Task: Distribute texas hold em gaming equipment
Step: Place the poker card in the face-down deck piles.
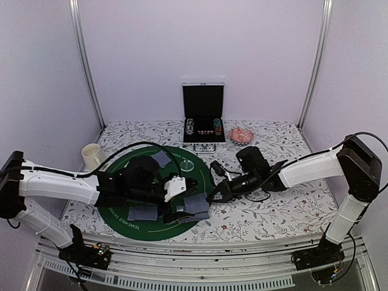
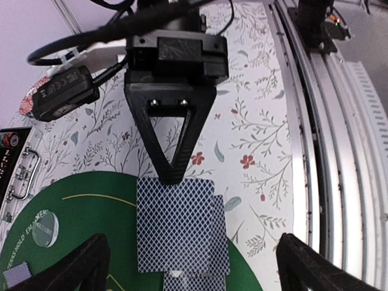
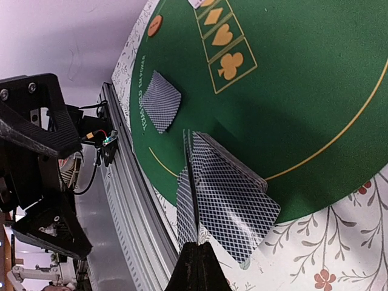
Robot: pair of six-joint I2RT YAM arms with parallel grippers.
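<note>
While a white mug (image 1: 91, 156) stands at the far left, just off the rim of the green mat (image 1: 130, 225), the left gripper (image 1: 182, 199) hovers over the mat's near half with its fingers (image 2: 73, 267) spread wide and nothing between them. Two single cards lie face down on the felt, the far card (image 1: 162, 159) toward the back and the near card (image 1: 143, 212) close to the front rim. A pale disc (image 2: 45, 230) and an orange disc (image 3: 155, 25) also rest on the mat. Further right, a pile of cards (image 3: 233, 200) overhangs the mat's near right edge. Above it, the right gripper (image 2: 171, 176) has its fingers pinched narrowly on the held card (image 2: 182, 227), gripping it by one edge. Behind, an open case (image 1: 204, 103) stands beside a red patterned dish (image 1: 241, 134).
</note>
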